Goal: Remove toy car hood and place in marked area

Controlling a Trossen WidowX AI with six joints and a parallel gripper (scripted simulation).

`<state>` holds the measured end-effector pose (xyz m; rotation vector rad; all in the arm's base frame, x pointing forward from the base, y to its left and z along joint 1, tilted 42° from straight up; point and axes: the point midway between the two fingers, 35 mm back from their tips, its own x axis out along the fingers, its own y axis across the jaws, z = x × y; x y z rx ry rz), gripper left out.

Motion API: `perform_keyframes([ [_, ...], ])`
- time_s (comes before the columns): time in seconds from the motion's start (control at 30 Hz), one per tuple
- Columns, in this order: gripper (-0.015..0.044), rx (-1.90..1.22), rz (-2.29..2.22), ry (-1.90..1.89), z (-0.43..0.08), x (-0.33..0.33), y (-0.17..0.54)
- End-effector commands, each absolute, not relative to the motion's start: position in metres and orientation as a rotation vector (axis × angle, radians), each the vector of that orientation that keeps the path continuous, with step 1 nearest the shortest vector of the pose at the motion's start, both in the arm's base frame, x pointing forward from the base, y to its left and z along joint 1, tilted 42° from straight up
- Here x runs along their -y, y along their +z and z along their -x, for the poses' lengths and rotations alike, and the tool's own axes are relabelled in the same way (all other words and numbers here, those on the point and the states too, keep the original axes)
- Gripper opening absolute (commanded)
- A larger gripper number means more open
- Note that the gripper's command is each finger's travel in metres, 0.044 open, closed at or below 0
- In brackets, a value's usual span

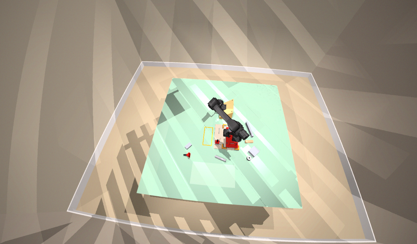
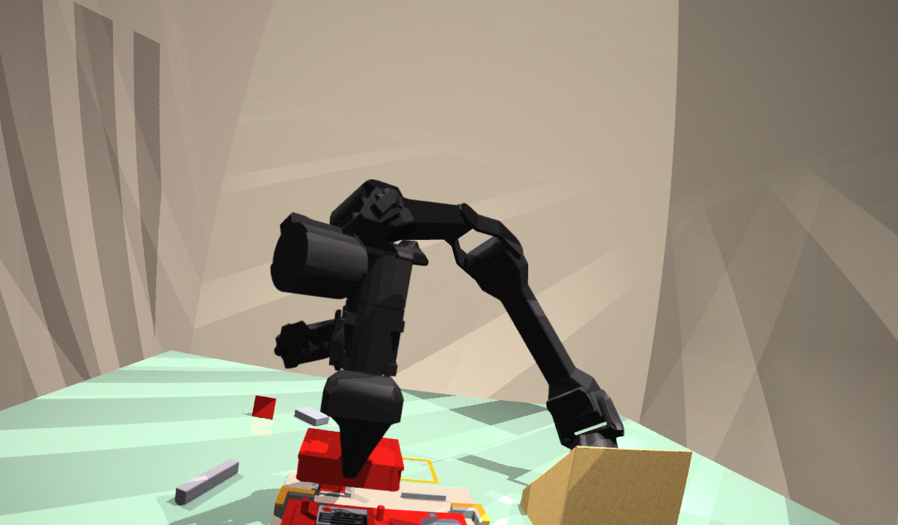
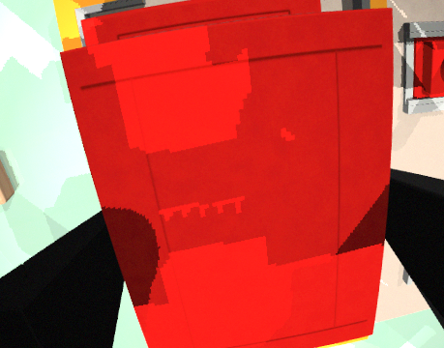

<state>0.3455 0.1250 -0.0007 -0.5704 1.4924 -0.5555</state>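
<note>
My gripper (image 2: 351,460) (image 3: 246,202) is shut on the red hood (image 2: 317,460) (image 3: 280,174), one black finger on each side. The hood hangs roughly level above the toy car, with a gap under it in the exterior view. The red car (image 2: 399,514) shows its open engine bay below; part of its body (image 3: 202,16) also shows past the hood in the wrist view. In the top view the arm hides the gripper and much of the car. The marked area, a yellow outline (image 1: 204,136) (image 2: 433,471), lies beyond the car's beige board, with nothing in it.
The beige board (image 1: 219,130) carries a small red part (image 1: 217,142). Grey bars (image 1: 249,129) (image 1: 220,158), a grey block (image 1: 253,150), a white ring (image 1: 248,158), a wooden block (image 1: 249,141) and a red cone (image 1: 188,155) lie around. A tan bracket (image 1: 229,110) (image 2: 624,489) stands near the arm's base.
</note>
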Motion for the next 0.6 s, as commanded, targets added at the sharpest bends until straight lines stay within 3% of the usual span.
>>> perform_keyframes([
  [0.0,0.0,-1.496,0.574,-0.553,-0.347,-0.115,0.009],
  [0.57,0.0,-1.499,0.565,-0.548,-0.347,-0.063,0.062],
])
